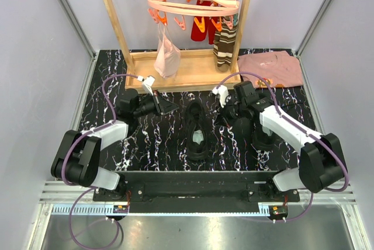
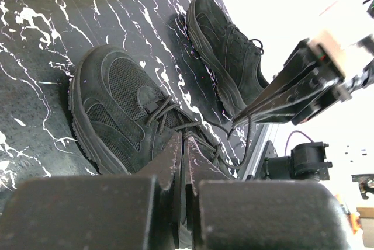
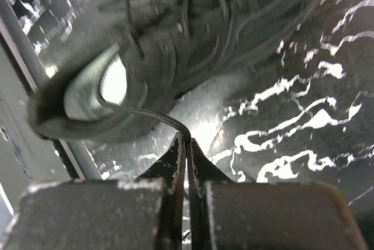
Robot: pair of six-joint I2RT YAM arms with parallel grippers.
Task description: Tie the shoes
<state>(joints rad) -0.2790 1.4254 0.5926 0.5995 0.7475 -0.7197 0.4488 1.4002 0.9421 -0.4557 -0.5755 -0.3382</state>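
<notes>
Barely begun, I judge: the right pincer (image 3: pixel 187 140) pinches a loose lace (image 3: pixel 146 113) running from the shoe (image 3: pixel 175 45) just ahead of it, the left pincer (image 2: pixel 182 140) is pressed together in the air just left of that shoe, no bow shows, and the other shoe (image 2: pixel 228 57) lies beyond, apart from both.

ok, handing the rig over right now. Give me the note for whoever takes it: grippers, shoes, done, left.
Left gripper: shut, tips in the air just left of the near shoe; whether it pinches a lace is hidden.
Right gripper: shut on a lace running from that shoe.
Position: both stand upright on the table, side by side; nothing touches the far shoe.
Done: one lace end grasped. No bow visible on the near shoe.
Left: cross, knot and bow it, then check the far shoe; I cannot tell if it is tied.
</notes>
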